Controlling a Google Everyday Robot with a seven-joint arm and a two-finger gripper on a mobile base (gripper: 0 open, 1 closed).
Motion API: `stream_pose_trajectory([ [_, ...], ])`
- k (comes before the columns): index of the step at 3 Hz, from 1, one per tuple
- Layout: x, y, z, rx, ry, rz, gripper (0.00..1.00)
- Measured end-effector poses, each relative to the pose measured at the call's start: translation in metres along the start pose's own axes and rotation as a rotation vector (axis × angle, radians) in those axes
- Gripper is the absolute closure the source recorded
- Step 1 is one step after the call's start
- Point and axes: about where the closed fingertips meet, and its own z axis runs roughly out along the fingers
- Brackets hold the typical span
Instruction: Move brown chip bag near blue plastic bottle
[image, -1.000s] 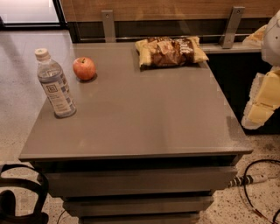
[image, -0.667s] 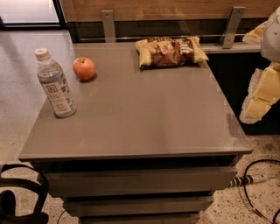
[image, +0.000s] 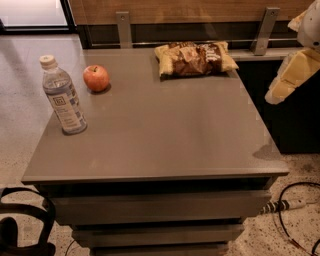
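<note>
The brown chip bag (image: 195, 58) is lying flat at about 1 o'clock on the grey table (image: 165, 135), right up against the far edge, with its long side running left to right. Nothing is touching it.

The blue plastic bottle (image: 64, 97) is way over at 9 o'clock. It's standing upright near the left edge with its white cap on, well apart from the bag. There's 1 red apple (image: 96, 78) at around 10 o'clock, just behind and to the right of the bottle but not touching it. So the apple sits roughly between the 2 task items, much closer to the bottle.

The gripper (image: 289, 76) is out at 2 o'clock. It's a pale yellowish shape hanging off the table's right side, up in the air and clear of the bag. It's spread wide open, and it isn't holding anything I can see.

Behind the table, at 12 o'clock, there's a wooden wall panel with 2 metal brackets (image: 123, 29). Under the tabletop is a stack of drawer fronts (image: 160, 207). On the speckled floor, a cable (image: 290, 205) loops at 4 o'clock and some black curved thing (image: 25, 225) sits at 8 o'clock.
</note>
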Motion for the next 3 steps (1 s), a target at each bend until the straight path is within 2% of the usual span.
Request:
stream_pose_trajectory([
  [1, 0.000, -0.047, 0.028, 0.042, -0.113, 0.069, 0.00],
  [2, -0.013, -0.085, 0.063, 0.046, -0.255, 0.152, 0.00],
  [3, -0.035, -0.110, 0.089, 0.031, -0.342, 0.189, 0.00],
])
